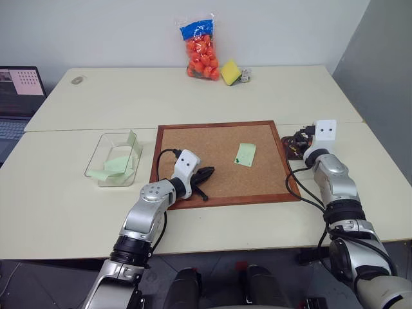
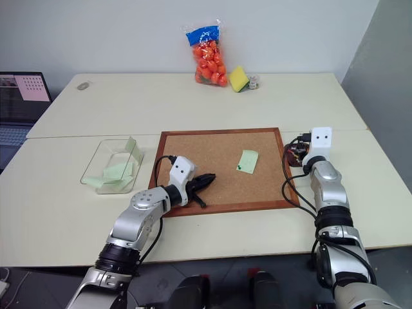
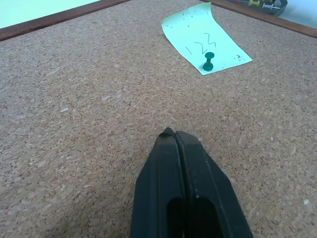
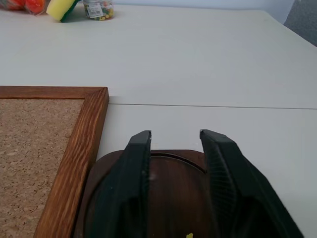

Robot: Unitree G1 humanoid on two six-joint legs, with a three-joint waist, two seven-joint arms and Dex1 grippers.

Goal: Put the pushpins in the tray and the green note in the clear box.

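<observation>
Left wrist view: the left gripper has its two black fingers pressed flat together, clenched on nothing, low over the bare cork of the corkboard. From those tips the green note lies at about one o'clock, near but not touching, its long axis running away from the fingers and leaning slightly left. A green pushpin stands in its nearer end (the pin is what holds the paper to the cork, so I judge it has to come out first).

The right gripper has its fingers parted with nothing between them, hovering over the dark brown tray; a speck of yellow shows at the tray's floor, likely a pin, and several coloured pins sit in the tray in the head views. The tray lies just off the corkboard's right edge.

Seen from the head, the note sits at about three o'clock from the board's centre, roughly between the two grippers. The left fingers point toward it; the right gripper points away, past the tray. Still, with its fingers already parted, the right arm looks the readier one.

The clear box sits at nine o'clock, just off the board's left edge, already holding pale green slips. The note's trip there would cross the whole board.
</observation>
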